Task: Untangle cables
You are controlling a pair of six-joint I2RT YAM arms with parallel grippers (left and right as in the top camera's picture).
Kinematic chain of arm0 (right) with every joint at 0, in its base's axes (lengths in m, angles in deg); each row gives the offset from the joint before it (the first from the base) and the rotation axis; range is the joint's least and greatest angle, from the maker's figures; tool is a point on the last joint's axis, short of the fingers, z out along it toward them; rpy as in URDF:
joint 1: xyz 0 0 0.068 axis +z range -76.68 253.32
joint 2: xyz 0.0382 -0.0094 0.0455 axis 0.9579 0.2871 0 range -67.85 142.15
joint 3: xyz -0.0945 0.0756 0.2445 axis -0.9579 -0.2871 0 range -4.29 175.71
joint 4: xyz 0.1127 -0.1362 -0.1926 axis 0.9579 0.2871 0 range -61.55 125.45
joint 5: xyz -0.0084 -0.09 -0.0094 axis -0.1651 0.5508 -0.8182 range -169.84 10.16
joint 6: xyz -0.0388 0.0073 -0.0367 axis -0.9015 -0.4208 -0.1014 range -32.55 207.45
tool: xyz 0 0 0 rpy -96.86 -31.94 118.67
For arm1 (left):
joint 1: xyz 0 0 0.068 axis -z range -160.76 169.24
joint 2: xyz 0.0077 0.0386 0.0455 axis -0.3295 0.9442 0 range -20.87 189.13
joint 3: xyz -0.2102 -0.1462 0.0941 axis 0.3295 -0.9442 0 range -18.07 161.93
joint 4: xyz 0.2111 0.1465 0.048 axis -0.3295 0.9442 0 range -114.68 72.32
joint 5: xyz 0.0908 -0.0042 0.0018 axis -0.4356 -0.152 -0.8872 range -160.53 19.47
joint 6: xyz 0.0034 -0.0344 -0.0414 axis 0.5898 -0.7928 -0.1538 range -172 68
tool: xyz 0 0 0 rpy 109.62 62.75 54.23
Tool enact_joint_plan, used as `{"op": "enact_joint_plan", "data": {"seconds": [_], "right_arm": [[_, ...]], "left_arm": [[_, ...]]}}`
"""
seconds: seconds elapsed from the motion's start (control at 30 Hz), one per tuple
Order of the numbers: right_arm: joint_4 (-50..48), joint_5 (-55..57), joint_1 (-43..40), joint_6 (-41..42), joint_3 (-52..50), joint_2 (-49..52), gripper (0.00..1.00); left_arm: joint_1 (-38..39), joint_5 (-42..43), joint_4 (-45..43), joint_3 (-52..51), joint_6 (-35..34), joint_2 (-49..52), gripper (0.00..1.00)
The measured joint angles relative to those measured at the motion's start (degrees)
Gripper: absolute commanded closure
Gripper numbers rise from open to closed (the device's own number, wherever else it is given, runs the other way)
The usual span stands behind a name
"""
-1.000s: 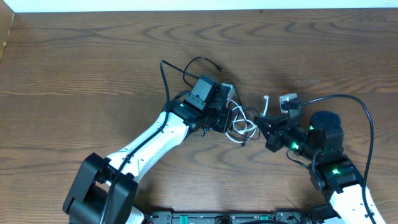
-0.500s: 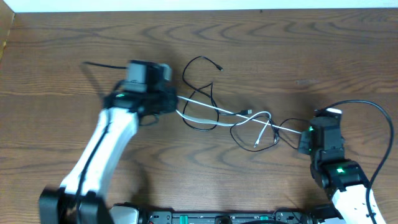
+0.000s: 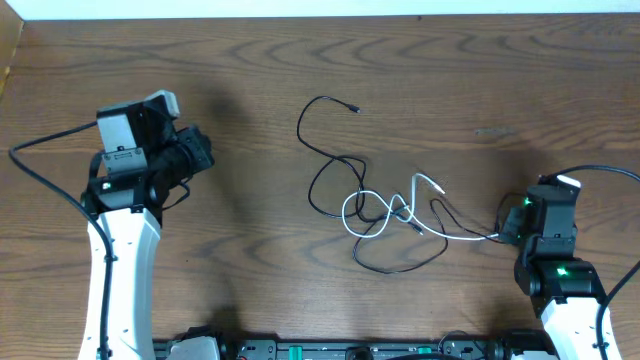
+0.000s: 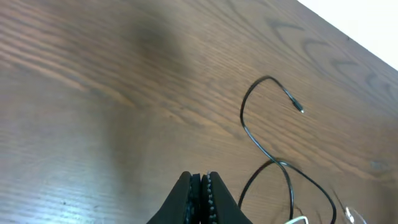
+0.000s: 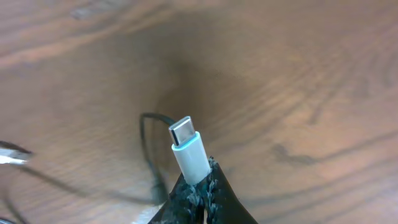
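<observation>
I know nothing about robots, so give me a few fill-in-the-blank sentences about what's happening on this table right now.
1. The right end effector is shut on a plug whose colour is ___.
2. The left end effector is shut and holds ___.
3. The black cable lies in loops on a table made of ___.

Missing words: white; nothing; wood

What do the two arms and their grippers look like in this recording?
The left arm and right arm have white links, black joints and small green lights; a thick black wire loops off each wrist. The left gripper and right gripper are black, textured, tapering to narrow tips.
</observation>
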Motion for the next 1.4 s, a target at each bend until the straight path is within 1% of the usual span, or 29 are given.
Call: {"op": "enact_joint_plan", "data": {"seconds": [0.03, 0.1, 0.13, 0.17, 0.2, 0.27, 0.37, 0.43, 0.47, 0.53, 0.57, 0.6, 0.67, 0.73, 0.8, 0.9, 1.13, 1.17, 1.2, 1.23, 1.27, 1.4], "right_arm": [[-1.44, -2.86, -0.04, 0.00, -0.02, 0.02, 0.99], [-7.23, -13.07, -0.52, -0.44, -0.02, 0.00, 0.99], [-9.84, -18.40, -0.74, -0.72, -0.02, 0.02, 0.99], [-13.29, -23.98, -0.74, -1.09, -0.04, 0.02, 0.99], [-16.70, -29.31, -0.76, -1.33, -0.13, 0.02, 0.99], [-24.72, -42.80, -0.76, -1.81, 0.07, 0.00, 0.99], [-32.17, -53.77, -0.76, -2.21, 0.00, 0.00, 0.99], [-33.24, -57.92, -0.76, -2.25, 0.02, -0.26, 0.99], [-32.81, -58.84, -0.76, -2.27, 0.02, -0.26, 0.97], [-30.32, -58.42, -0.76, -2.38, 0.07, -0.22, 0.75], [-26.43, -56.08, -0.76, -2.58, 0.09, -0.24, 0.57], [-25.07, -54.66, -0.76, -2.49, 0.04, -0.17, 0.54], [-20.17, -49.99, -0.79, -2.69, 0.20, -0.26, 0.44], [-15.45, -44.35, -0.76, -2.80, 0.17, -0.17, 0.44], [-11.82, -38.27, -0.81, -2.73, 0.11, -0.20, 0.48], [-10.01, -33.88, -0.81, -2.69, 0.11, -0.20, 0.50], [-9.97, -32.89, -0.81, -2.71, 0.11, -0.20, 0.51], [-9.92, -32.96, -0.81, -2.71, 0.11, -0.20, 0.51], [-9.90, -33.03, -0.81, -2.71, 0.11, -0.20, 0.51], [-9.86, -33.11, -0.81, -2.71, 0.11, -0.20, 0.50], [-9.79, -33.16, -0.81, -2.71, 0.11, -0.20, 0.49], [-9.11, -34.05, -0.81, -2.73, 0.11, -0.20, 0.47]], "left_arm": [[-0.07, 0.07, 0.55, 0.02, -0.02, 0.00, 0.89], [0.11, 1.68, 1.14, 0.00, -0.11, 0.00, 0.83], [0.31, 2.80, 1.14, 0.02, -0.35, 0.02, 0.75], [0.79, 4.22, 1.05, 0.00, -0.33, 0.04, 0.70], [1.42, 5.27, 1.14, 0.00, -0.66, 0.04, 0.67], [3.28, 7.67, 1.16, 0.02, -0.63, 0.20, 0.57], [7.21, 9.25, 1.05, 0.02, -0.90, 0.96, 0.53], [10.93, 10.08, 0.96, 0.02, -0.85, 2.19, 0.53], [13.09, 10.43, 0.81, 0.00, -0.85, 3.10, 0.53], [16.68, 10.73, 0.35, 0.02, -0.87, 4.94, 0.53], [18.62, 10.80, -0.33, 0.00, -0.87, 6.12, 0.52], [20.22, 10.97, -0.92, 0.02, -0.85, 7.19, 0.53], [24.28, 11.26, -2.27, 0.02, -0.87, 10.38, 0.52], [27.39, 11.45, -3.63, 0.02, -0.87, 13.40, 0.52], [29.94, 11.63, -4.68, 0.00, -0.87, 16.28, 0.52], [32.83, 11.67, -7.52, 0.02, -0.90, 19.45, 0.52], [39.98, 12.11, -14.12, 0.00, -1.11, 25.73, 0.51], [40.72, 12.09, -14.82, 0.00, -1.14, 26.49, 0.53], [41.55, 12.07, -15.45, 0.00, -1.14, 27.56, 0.69], [41.88, 12.00, -15.45, 0.00, -1.18, 28.13, 0.77], [42.01, 11.89, -15.41, 0.00, -1.46, 28.46, 0.92], [41.40, 10.19, -14.86, 0.00, -1.20, 28.70, 0.93]]}}
